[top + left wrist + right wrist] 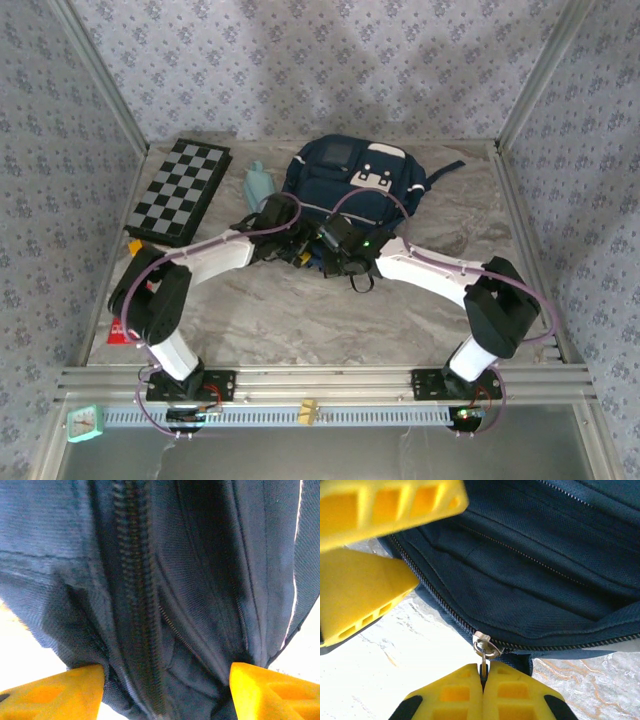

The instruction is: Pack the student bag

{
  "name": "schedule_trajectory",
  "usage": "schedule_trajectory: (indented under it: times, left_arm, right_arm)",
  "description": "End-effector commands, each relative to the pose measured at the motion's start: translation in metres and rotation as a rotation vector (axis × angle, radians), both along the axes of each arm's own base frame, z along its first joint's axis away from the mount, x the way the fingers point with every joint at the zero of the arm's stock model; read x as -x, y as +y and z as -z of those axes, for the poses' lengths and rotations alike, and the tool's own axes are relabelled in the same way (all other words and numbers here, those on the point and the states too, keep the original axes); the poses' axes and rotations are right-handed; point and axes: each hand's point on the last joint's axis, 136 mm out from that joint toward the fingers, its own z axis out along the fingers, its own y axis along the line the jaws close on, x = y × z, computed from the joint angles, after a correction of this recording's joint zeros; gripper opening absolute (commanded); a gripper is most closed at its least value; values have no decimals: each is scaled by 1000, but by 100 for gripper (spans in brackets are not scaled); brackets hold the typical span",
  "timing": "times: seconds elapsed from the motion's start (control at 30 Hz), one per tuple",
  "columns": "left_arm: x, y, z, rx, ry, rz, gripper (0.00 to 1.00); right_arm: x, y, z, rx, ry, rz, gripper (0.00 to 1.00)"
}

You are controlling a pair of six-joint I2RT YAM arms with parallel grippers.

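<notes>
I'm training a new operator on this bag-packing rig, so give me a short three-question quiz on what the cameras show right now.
1. True or false: the right gripper is shut on the zipper pull of the student bag.
2. Which flat thing lies on the table left of the bag in the top view? A) chessboard B) laptop C) plate
3. Fill in: the left gripper has its jaws ___, with bag fabric between them.
Key: 1 true; 2 A; 3 open.
</notes>
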Motion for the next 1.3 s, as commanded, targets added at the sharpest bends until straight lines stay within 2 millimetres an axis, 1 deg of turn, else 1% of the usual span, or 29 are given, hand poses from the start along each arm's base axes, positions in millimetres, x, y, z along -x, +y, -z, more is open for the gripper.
schedule_trajectory:
  times: [0.0, 0.1, 0.2, 0.23, 0.3, 0.33, 0.47, 0.53, 0.6, 0.67, 0.77, 0.9, 1.03, 1.1, 1.13, 1.2, 1.27]
  left_arm:
    - [-5, -5, 6, -47, 40, -62, 64]
    - [-4, -1, 16, -123, 52, -59, 50]
    - [-3, 7, 20, -149, 50, -78, 31]
    - [-4, 10, 17, -158, 37, -87, 25]
    - [-7, 19, 9, -194, 9, -96, 7]
    - [-7, 22, 4, -203, -2, -95, 1]
    - [-13, 43, -16, -218, -68, -131, 0]
    - [-13, 52, -25, -206, -88, -143, 0]
    - [-12, 59, -33, -218, -120, -145, 0]
    - [-11, 67, -38, -239, -139, -152, 0]
    - [-9, 78, -38, -229, -136, -154, 0]
    - [-5, 87, -43, -227, -155, -124, 0]
    - [1, 92, -51, -239, -196, -77, 0]
    - [5, 95, -50, -248, -196, -57, 0]
    - [5, 96, -50, -241, -201, -51, 0]
    - [6, 100, -47, -250, -193, -44, 0]
    - [6, 104, -44, -264, -194, -36, 0]
  right_arm:
    - [-3, 4, -4, 0, -28, -7, 0]
    - [-2, -2, -2, 25, -26, 6, 0]
    - [2, -14, -1, 74, -21, 28, 0]
    - [4, -18, 0, 85, -20, 34, 0]
    - [12, -29, 5, 107, -2, 57, 0]
    - [15, -35, 7, 125, 2, 64, 0]
    - [35, -72, 16, 194, 40, 151, 0]
    - [43, -94, 21, 226, 54, 195, 0]
    - [47, -114, 24, 251, 64, 243, 0]
    - [48, -130, 25, 256, 71, 275, 0]
    - [45, -151, 26, 270, 76, 325, 0]
    - [34, -172, 19, 224, 64, 403, 0]
    - [10, -196, 23, 174, 84, 504, 0]
    - [-1, -207, 23, 164, 64, 542, 0]
    - [-8, -215, 22, 174, 44, 568, 0]
    - [-15, -226, 21, 186, 35, 607, 0]
    - [-20, -230, 21, 185, 38, 626, 0]
